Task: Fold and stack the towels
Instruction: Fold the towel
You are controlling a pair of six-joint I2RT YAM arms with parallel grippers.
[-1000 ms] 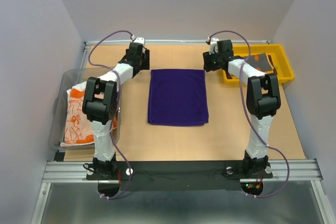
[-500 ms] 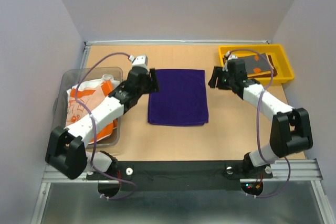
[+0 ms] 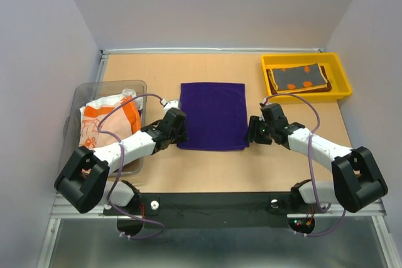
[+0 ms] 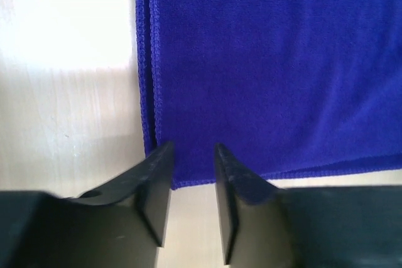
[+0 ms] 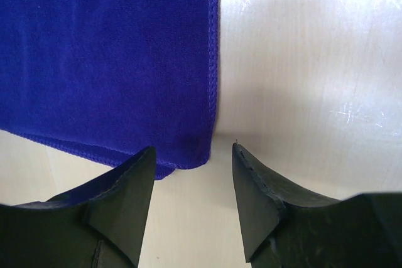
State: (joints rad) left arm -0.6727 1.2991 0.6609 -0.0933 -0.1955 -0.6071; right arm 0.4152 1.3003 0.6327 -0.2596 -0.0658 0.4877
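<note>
So the wooden table (image 3: pixel 188 177) takes up most of the overhead view. The purple towel (image 3: pixel 212 115) lies flat on the middle of it, folded into a neat rectangle, with doubled edges showing along its left side in the left wrist view. Over on the left there's a clear bin (image 3: pixel 75 123) holding the orange-and-white patterned towel (image 3: pixel 100 123), all crumpled. At the far right corner a yellow tray (image 3: pixel 339 95) has a folded gray cloth with orange spots (image 3: pixel 295 78) sitting on a dark brown towel (image 3: pixel 325 87).

Both arms are low at the purple towel's near corners. The left gripper (image 4: pixel 191 183) has its jaws part open, straddling the near left corner, gripping nothing. The right gripper (image 5: pixel 191 177) is open a bit wider at the near right corner, also holding nothing.
</note>
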